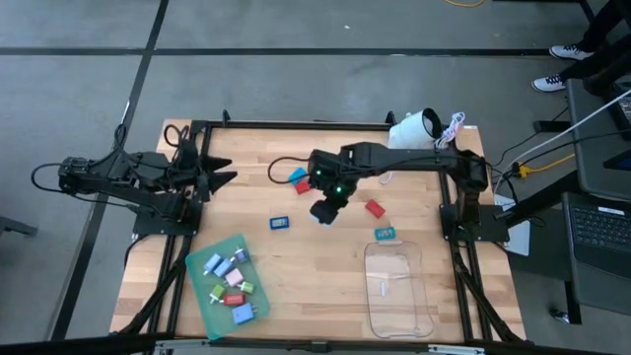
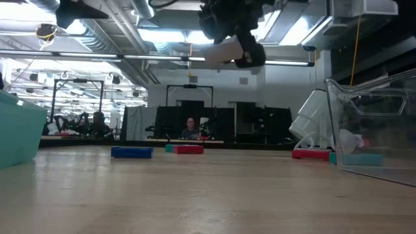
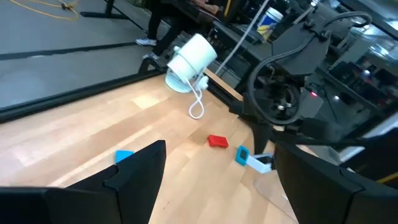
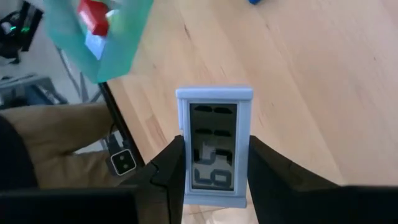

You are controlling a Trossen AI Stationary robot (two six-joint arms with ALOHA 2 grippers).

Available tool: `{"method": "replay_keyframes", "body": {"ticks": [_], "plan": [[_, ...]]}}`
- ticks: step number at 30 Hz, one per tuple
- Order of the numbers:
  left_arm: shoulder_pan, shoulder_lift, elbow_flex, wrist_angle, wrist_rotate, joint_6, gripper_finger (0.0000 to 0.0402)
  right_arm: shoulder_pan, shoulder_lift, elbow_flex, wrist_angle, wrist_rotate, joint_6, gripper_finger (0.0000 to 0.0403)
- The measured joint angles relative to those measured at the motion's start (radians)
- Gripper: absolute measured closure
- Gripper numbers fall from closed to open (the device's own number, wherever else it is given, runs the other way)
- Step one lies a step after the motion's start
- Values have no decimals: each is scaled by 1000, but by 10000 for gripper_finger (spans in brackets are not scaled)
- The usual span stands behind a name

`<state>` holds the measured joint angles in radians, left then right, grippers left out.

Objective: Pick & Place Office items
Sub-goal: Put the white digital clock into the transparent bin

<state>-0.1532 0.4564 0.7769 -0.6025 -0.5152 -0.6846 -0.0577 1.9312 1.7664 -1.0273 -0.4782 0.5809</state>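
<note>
Wood table (image 1: 325,266) on grey floor (image 1: 79,89); ceiling lights (image 2: 162,36) beyond

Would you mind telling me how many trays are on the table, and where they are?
2. The green tray lies at the table's near-left corner with small items in it; the clear tray lies at the near right, its contents hard to tell. None seems hidden.

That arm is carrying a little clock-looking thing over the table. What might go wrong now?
The right tool pinches only the lower end of the small light-blue display piece, so it might tilt or slip out high above the wooden table. The green tray already holds many pieces, so dropping it there might knock some.
</note>
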Motion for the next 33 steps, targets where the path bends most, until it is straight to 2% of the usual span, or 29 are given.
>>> {"method": "replay_keyframes", "body": {"ticks": [5,8,13,17,21,25,28,33], "plan": [[0,0,0,0,52,1,107,50,0,-6,-31,45,94,272],[0,0,0,0,75,21,107,92,0,-10,-113,46,149,272],[0,0,0,0,105,62,107,203,0,-11,-253,44,229,272],[0,0,0,0,134,62,107,291,-23,-11,-290,41,350,272],[0,0,0,0,154,78,107,359,-58,-11,-294,61,507,272],[0,0,0,0,160,78,107,433,-78,-13,-337,132,651,272],[0,0,0,0,169,74,107,498,-89,-59,-336,164,788,272],[0,0,0,2,170,72,107,608,-152,-238,-141,254,1148,272]]}}
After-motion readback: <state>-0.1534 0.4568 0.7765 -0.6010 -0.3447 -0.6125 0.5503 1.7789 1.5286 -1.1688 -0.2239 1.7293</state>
